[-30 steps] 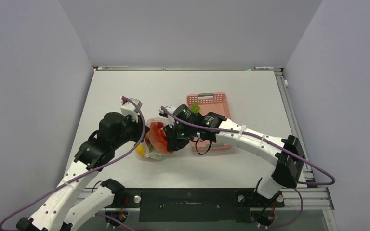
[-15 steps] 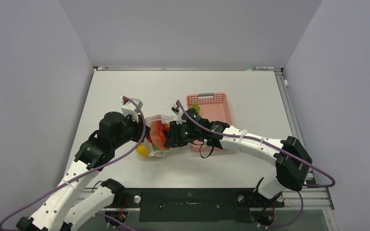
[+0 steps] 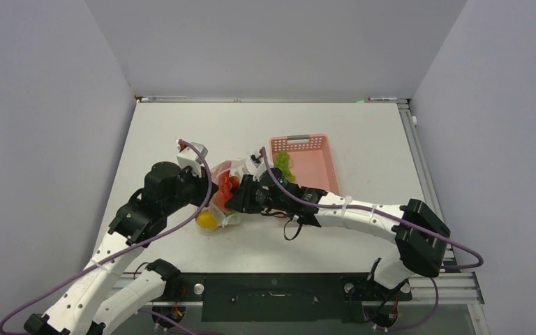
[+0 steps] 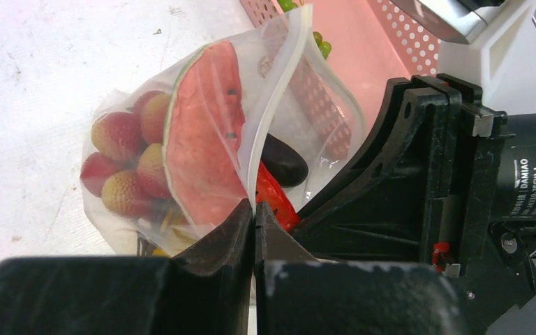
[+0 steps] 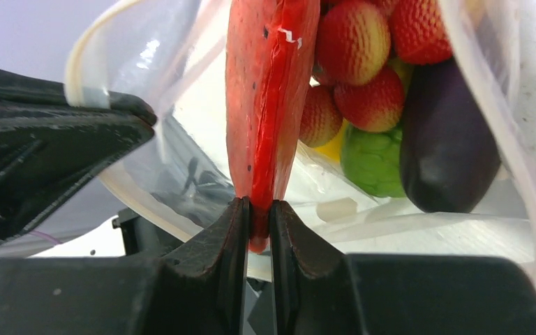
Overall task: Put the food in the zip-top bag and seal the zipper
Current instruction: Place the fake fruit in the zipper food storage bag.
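My left hand (image 4: 253,230) is pinched tight on the rim of the bag (image 4: 307,118), with no gap between its fingers, and it holds that side up. The zipper (image 4: 284,91) runs along this rim and the bag's mouth gapes open. My right hand (image 5: 257,223) is nearly closed and grips the thin bottom tip of a red melon slice (image 5: 272,84). The slice stands on end in the mouth of the bag. Deeper in the bag I see lychees (image 5: 352,38), a dark eggplant (image 5: 447,146) and a green piece (image 5: 370,157), all packed close together. From above, the bag lies on the white bench (image 3: 181,132) between my two hands, just left of the pink basket (image 3: 317,164). A yellow fruit (image 3: 206,220) shows at the bag's near end. A bunch of green grapes sits in the basket's left side
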### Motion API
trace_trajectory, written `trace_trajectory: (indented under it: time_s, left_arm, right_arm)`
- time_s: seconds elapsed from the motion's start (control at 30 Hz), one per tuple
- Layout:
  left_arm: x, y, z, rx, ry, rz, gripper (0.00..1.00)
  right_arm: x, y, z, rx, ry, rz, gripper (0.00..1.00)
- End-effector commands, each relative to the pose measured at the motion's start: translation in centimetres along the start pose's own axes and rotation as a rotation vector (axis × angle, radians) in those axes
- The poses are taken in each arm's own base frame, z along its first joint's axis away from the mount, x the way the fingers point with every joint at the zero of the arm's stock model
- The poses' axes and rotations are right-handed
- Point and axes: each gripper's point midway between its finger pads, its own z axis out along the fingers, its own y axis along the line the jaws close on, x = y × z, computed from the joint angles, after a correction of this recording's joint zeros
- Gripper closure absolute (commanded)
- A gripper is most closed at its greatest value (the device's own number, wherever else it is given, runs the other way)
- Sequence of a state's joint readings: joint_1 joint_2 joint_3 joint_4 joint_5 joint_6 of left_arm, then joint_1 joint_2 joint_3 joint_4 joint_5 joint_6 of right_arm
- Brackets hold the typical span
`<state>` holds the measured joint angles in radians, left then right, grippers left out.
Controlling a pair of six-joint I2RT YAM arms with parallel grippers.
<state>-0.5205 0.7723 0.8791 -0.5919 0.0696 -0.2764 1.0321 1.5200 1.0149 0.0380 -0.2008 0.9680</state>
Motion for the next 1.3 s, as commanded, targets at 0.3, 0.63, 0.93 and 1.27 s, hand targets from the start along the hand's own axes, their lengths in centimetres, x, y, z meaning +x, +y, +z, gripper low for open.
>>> trace_trajectory:
  time_s: [0.3,0.63,0.93,1.27]
  left_arm:
    - [-1.7,-1.0,-0.2,0.050,-0.062,0.004,1.00]
    - [-2.2,0.0,-0.7,-0.012,-0.096,-0.009,1.00]
    - [-2.3,0.5,-0.8,-0.040,-0.106,-0.013,1.00]
    - [-2.4,0.7,-0.7,-0.045,-0.106,-0.022,1.00]
  right_arm:
    - [-0.2,3.6,4.2,-0.107,-0.051,-0.011,0.92]
    - [-1.5,3.7,2.5,-0.057,-0.078,-0.120,0.71]
    - [-2.8,4.0,0.4,-0.019,-0.109,-0.191,0.59]
    - [-4.1,3.1,-2.8,0.082,-0.127,-0.293,0.54]
